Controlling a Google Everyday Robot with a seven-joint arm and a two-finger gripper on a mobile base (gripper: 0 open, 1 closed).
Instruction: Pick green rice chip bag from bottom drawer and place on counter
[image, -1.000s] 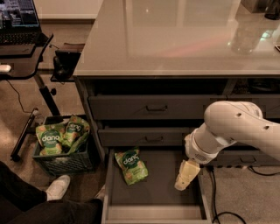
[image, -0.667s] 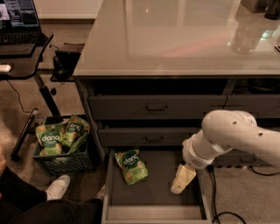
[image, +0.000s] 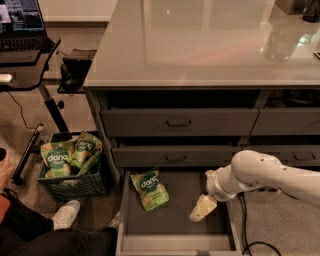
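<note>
Camera view: the green rice chip bag (image: 150, 189) lies ungrasped in the open bottom drawer (image: 175, 222), the end effector (image: 202, 209) low inside the drawer, apart from the bag, visibly holding nothing, how far open I cannot tell; lifting and worktop (image: 200, 45) placement remain.

A black mesh crate (image: 70, 182) sits on the carpet (image: 30, 117) at the left, packed with a bunch of green bags (image: 60, 156). Above it, a small black desk (image: 35, 70) carries an open laptop (image: 22, 22). A person's white shoe (image: 65, 214) and dark trouser leg (image: 65, 242) fill the lower left corner. Two closed drawers (image: 179, 122) with small bar handles sit one above the other. The gripper (image: 202, 209) hangs low at the right, well apart from the crate.
</note>
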